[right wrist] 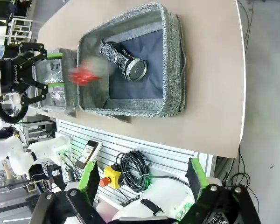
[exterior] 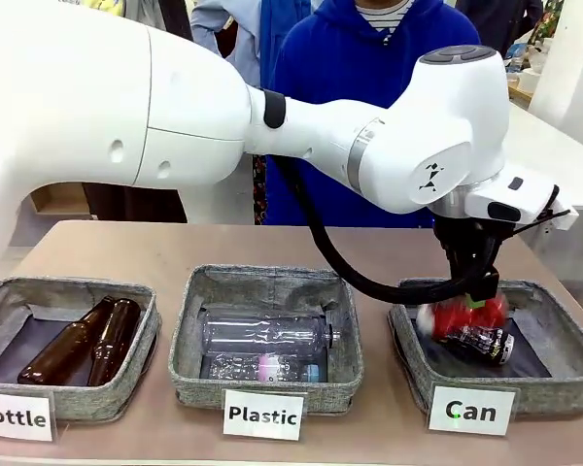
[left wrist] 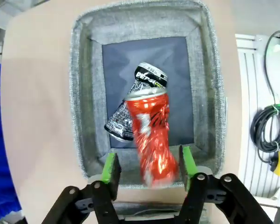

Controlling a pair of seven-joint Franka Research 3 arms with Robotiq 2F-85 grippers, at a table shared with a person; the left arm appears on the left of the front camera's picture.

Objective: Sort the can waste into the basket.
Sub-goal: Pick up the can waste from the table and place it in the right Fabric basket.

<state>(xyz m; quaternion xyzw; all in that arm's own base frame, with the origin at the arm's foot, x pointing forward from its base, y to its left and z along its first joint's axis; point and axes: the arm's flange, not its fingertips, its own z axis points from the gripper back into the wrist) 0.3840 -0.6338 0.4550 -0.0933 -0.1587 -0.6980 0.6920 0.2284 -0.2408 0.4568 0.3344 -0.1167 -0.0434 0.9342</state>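
**Red can dropping into the "Can" basket**

Your left gripper (left wrist: 149,170) hangs over the grey woven-fabric rectangular basket (exterior: 554,388) with the white "Can" card (exterior: 471,410), at the right end of the row. Its green-padded fingers (left wrist: 111,167) stand parted, with a gap showing between each pad and the shiny red crushed drink can (left wrist: 151,140), so you are holding nothing. The red can is motion-blurred in all three views and looks to be falling free, which fits a release made directly above the basket so the can lands inside rather than on the table.

The black crushed drink can with silver-white markings (left wrist: 135,105) already lies on the dark lining (left wrist: 177,60), tilted, and the red can overlaps it from the wrist view. Both cans sit towards the side of the basket nearest the "Plastic" basket (exterior: 189,374), leaving the rest of the lining bare.

Your right gripper (right wrist: 142,179) is wide open and empty, well away from the baskets, looking across the table edge at them.

For room, the basket walls ring the left gripper closely below, but straight up is free. Lift before swinging back, since the arm's cable (exterior: 340,262) droops low over the plastic basket's far rim.
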